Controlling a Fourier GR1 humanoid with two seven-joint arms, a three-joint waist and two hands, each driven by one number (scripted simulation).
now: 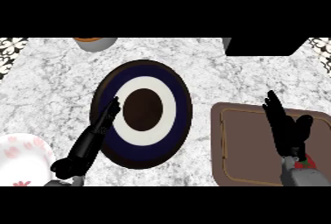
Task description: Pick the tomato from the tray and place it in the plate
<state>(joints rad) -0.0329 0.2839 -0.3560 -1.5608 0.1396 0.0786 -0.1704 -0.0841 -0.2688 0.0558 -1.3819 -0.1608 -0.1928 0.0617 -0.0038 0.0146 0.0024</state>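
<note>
Head view of a marbled grey-white counter. At centre lies a large round plate with a dark rim, a navy band, a white ring and a dark brown middle. To its right, at the near right of the counter, sits a brown rectangular tray with a raised inner border. The right hand is above the tray, fingers straight and pointing toward the far side, thumb set apart to the right; it holds nothing. The tomato shows only as a small red patch with a trace of green on the tray, just near of this hand's wrist and largely hidden by the grey forearm. The left hand lies along the plate's left rim, fingers extended toward the far side and overlapping the navy band; nothing is held. At the near left edge a white dish with pink flower marks is partly in view. At the far edge stand a grey bowl with orange contents, cut off by the frame, and a black object at the far right.
</note>
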